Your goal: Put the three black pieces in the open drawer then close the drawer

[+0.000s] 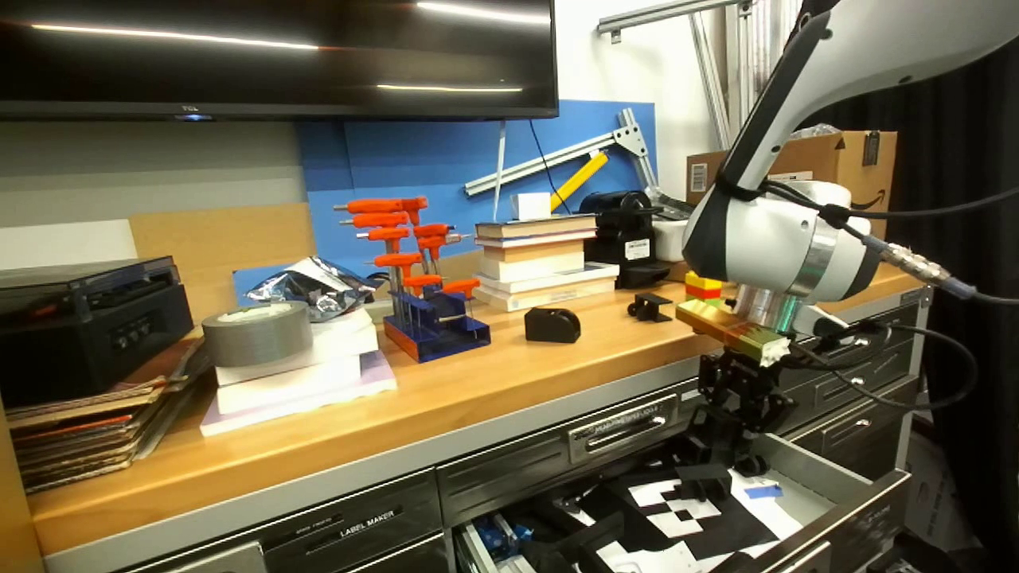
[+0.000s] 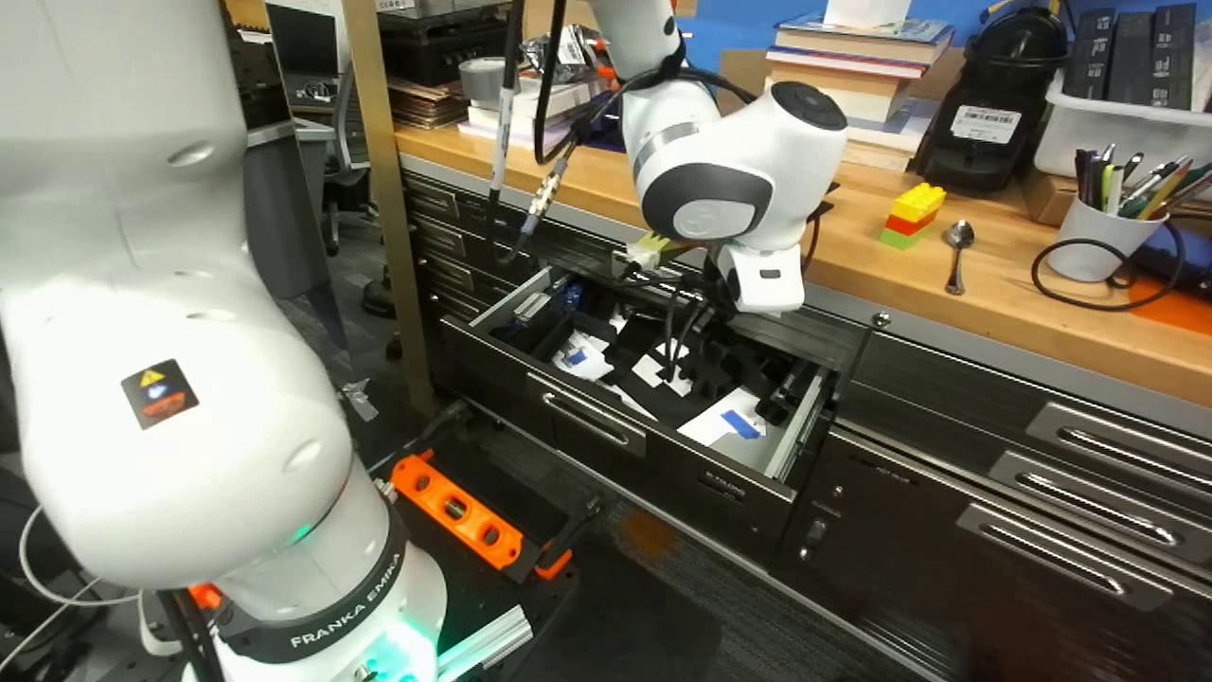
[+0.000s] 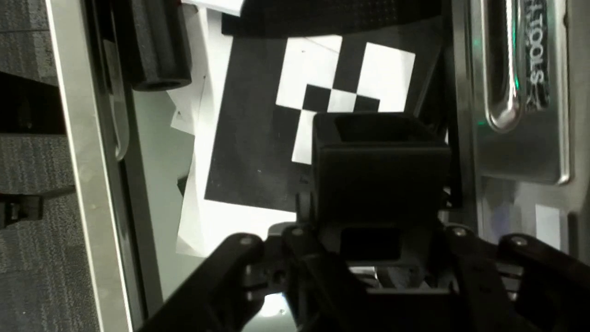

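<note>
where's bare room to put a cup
The wooden counter is bare in front of the boxy blue tool stand and the low, rounded black piece. Crowded: the end with the bulky black device and round grey tape roll on white books.

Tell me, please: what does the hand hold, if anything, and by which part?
The hand appears to hold a black piece by two opposite sides; exact contact is too dark to see.

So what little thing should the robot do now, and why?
I'd probably ease the tool down a little: it's gripping a black piece over the open drawer, and the gap beneath is hard to judge, so letting go lower should be gentler.
</note>
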Tool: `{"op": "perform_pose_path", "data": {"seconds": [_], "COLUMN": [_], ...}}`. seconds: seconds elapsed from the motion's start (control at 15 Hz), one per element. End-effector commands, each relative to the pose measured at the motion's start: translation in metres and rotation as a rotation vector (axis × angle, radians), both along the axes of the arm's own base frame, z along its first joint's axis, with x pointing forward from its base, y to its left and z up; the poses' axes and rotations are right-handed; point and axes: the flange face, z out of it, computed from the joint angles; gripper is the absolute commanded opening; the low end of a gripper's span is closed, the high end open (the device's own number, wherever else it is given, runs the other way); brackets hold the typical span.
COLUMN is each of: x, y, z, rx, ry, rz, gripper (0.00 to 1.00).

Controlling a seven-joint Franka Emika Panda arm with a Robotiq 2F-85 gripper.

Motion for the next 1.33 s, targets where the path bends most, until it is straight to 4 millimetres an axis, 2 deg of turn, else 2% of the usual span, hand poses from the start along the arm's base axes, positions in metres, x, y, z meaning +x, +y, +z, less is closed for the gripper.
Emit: {"op": "perform_pose_path", "data": {"seconds": [0.0, 0.33, 0.67, 1.07, 1.13, 1.2, 1.27], "x": [0.004, 0.003, -0.004, 0.008, 0.01, 0.013, 0.015], "y": [-0.031, -0.055, -0.061, -0.055, -0.053, -0.052, -0.05], "z": [-0.005, -0.018, -0.039, -0.042, -0.042, -0.041, -0.041], "rx": [-0.007, -0.081, -0.169, -0.211, -0.209, -0.202, -0.197], "ry": [-0.045, -0.029, 0.113, 0.16, 0.166, 0.168, 0.17], "rz": [-0.087, -0.168, -0.108, -0.045, -0.033, -0.02, -0.009], "gripper": [0.31, 0.31, 0.31, 0.33, 0.45, 0.8, 0.82]}}
